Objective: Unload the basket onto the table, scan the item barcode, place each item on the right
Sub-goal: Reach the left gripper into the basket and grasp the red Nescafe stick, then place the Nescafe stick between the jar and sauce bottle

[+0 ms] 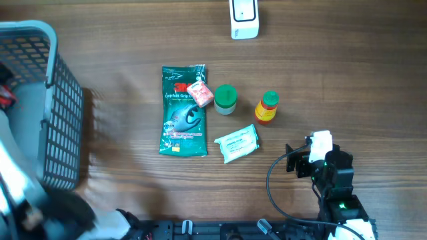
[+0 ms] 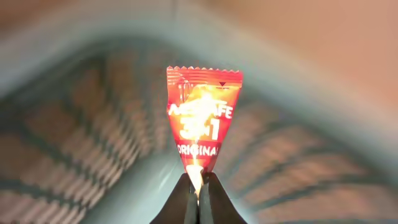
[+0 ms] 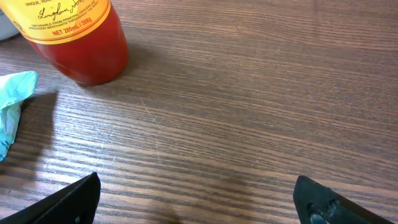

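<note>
**Left arm's got the coffee sachet, right arm parked wide open**

Starting right up close on the left wrist cam: the left gripper [image 2: 198,186] is clamped tight, jaws pretty much together, pinching the bottom tip of a red 3-in-1 coffee sachet [image 2: 202,124]. The sachet stands upright out of the fingers, zigzag edge on top, print facing the camera. Can't spot a barcode on that side. Behind it is just the blurry grey mesh of the basket [image 2: 74,124], so the sachet is held up in front of the basket wall.

Right wrist cam: the right gripper [image 3: 196,199] is spread wide with nothing between the fingers, low over the bare wooden table [image 3: 261,93]. A bit ahead of it sits the red sauce bottle [image 3: 81,43], and the corner of a pale green wipes pack [image 3: 12,106] pokes in on the left.

From overhead, further out past those two: a green-lidded jar [image 1: 225,99] just beside a big green bag [image 1: 183,113] lying flat, with a small pink packet [image 1: 199,93] resting on the bag's top right corner. Way at the far edge of the table, well apart from everything, is the white scanner [image 1: 244,19].
</note>
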Robot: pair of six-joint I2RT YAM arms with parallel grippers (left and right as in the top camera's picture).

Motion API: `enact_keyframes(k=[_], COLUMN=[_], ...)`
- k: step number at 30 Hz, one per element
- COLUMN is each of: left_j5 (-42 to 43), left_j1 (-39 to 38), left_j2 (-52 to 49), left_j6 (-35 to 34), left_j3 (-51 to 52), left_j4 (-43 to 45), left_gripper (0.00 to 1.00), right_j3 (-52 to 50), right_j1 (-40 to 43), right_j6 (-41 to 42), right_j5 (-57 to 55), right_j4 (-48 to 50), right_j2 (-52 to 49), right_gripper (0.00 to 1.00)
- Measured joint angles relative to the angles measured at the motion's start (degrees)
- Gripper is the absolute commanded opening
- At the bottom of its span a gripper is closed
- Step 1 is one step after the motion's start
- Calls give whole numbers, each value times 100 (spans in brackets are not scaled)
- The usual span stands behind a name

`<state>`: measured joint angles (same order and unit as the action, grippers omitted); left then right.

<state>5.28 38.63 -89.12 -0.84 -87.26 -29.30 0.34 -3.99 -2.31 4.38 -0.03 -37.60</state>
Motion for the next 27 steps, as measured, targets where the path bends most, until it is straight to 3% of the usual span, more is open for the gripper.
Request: enact_keyframes(k=[6, 10, 13, 16, 21, 27], left_j5=[573, 839, 874, 876, 879, 879], left_j1=[-1705, -3377, -4468, -5729, -7123, -7702], left_j2=[2251, 2354, 2190, 1939, 1097, -247], left_j6=[-555, -1049, -1593, -1731, -1104, -1027], left_j3=[-236, -186, 127, 782, 1591, 1639], left_j4=[-710, -1700, -1976, -1670, -553, 496], left_gripper=[4, 4, 4, 4, 4, 4], right_j3=[0, 0, 0, 0, 0, 0], right_j1=[0, 0, 0, 0, 0, 0], right_j6=[0, 0, 0, 2, 0, 0], right_j5=[0, 0, 0, 0, 0, 0], right_j4=[-2, -2, -2, -2, 0, 0], right_j2=[0, 0, 0, 0, 0, 0], right_gripper=[100, 100, 100, 100, 100, 100])
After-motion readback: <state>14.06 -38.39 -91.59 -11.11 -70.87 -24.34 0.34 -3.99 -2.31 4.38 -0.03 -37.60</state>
